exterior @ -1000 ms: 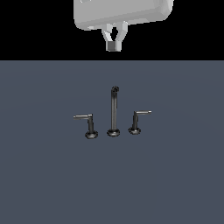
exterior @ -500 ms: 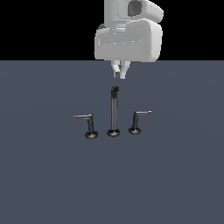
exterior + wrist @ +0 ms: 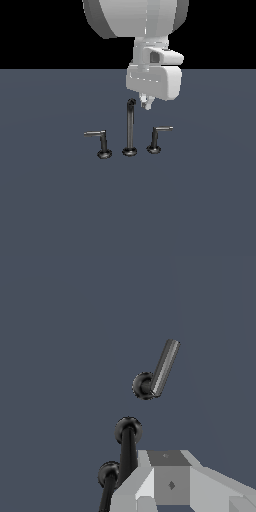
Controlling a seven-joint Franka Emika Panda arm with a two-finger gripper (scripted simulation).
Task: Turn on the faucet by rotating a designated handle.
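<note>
**Q:** What does the exterior view show?

**A:** I see my claw (image 3: 146,104) hanging just beside the tip of the faucet (image 3: 130,128) spout. Its fingers look close together and hold nothing. The handle (image 3: 157,138) stands on the exterior view's right, arm pointing right.

**Q:** And the wrist view?

**A:** From above, the handle (image 3: 155,374) sits apart from the spout (image 3: 128,442). How far the fingers are open I cannot tell.

A flat, plain slate-grey surface (image 3: 50,210) fills the lower part of the exterior view, running from 9 o'clock to 3 o'clock and down past 6 o'clock. Above its straight far edge, toward 12 o'clock, lies solid black background (image 3: 40,30). The wrist view shows the same grey surface.
</note>
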